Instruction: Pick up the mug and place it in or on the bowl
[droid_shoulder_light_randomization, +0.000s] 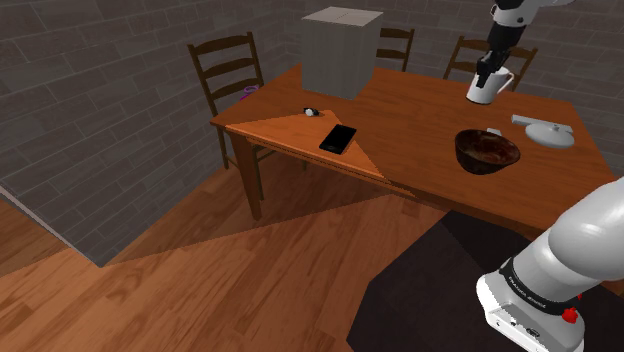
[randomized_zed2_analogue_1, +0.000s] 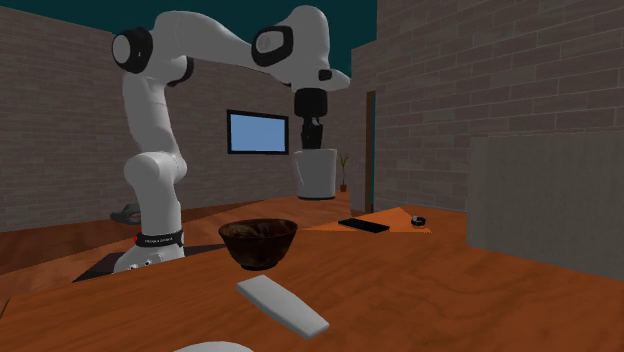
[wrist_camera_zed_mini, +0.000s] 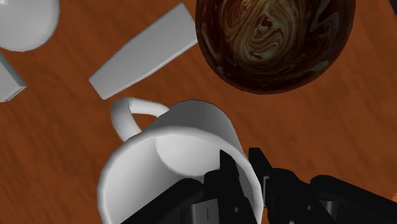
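A white Franka arm holds a white mug (droid_shoulder_light_randomization: 485, 90) above a wooden table (droid_shoulder_light_randomization: 420, 120), its black gripper (droid_shoulder_light_randomization: 487, 70) reaching down from overhead. In the wrist view, the gripper (wrist_camera_zed_mini: 240, 159) has its two fingers (wrist_camera_zed_mini: 224, 167) clamped on the mug's (wrist_camera_zed_mini: 172, 153) wall, one inside the rim and one outside. The cup hangs tilted, with its open mouth toward the camera and its handle on the side away from the fingers.

In the shoulder view, the mug sits at twelve o'clock from the dark, swirl-patterned bowl (droid_shoulder_light_randomization: 487, 152), apart from it and not yet in it. A white flat piece (droid_shoulder_light_randomization: 528, 121) lies at two o'clock from the bowl. A black phone (droid_shoulder_light_randomization: 338, 138) rests at nine o'clock, well apart, and a grey box (droid_shoulder_light_randomization: 341, 50) stands at ten o'clock near the table's far edge. Wooden chairs (droid_shoulder_light_randomization: 228, 70) line the far side against a grey brick wall.

In the second exterior view, the mug (randomized_zed2_analogue_1: 317, 172) hangs under the gripper (randomized_zed2_analogue_1: 312, 138) at about one o'clock from the bowl (randomized_zed2_analogue_1: 258, 243). The white flat piece (randomized_zed2_analogue_1: 282, 305) lies between five and six o'clock from the bowl, on the near tabletop. The phone (randomized_zed2_analogue_1: 363, 225) lies at three o'clock. In the wrist view, the bowl (wrist_camera_zed_mini: 273, 41) stands just beyond the mug on the bare wood.
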